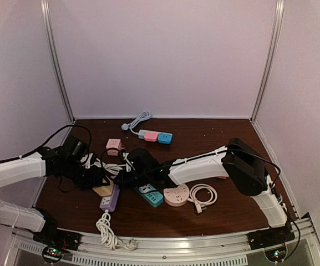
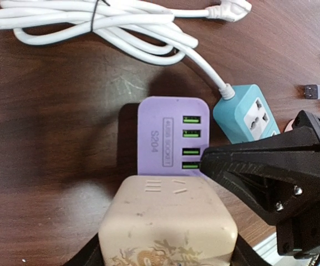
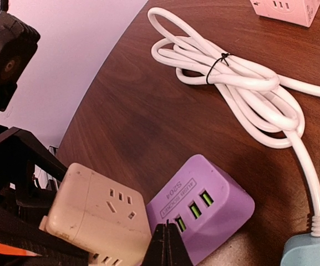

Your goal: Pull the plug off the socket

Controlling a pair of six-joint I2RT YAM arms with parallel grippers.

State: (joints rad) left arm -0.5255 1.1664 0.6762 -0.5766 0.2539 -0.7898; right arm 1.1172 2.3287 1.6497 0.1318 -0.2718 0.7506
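My left gripper is shut on a cream cube socket, one finger on each side of it. The cube also shows in the right wrist view and in the top view. It sits just above and against the middle of a purple USB socket strip, which lies flat on the table. My right gripper is shut with its fingertips pinched together right at the gap between cube and purple strip. I cannot see any plug pins; the joint between them is hidden.
A teal socket with a tied white cable bundle lies beside the purple strip. A pink cube socket, a pink-and-blue strip, a round pink socket and a white cable coil are spread over the table.
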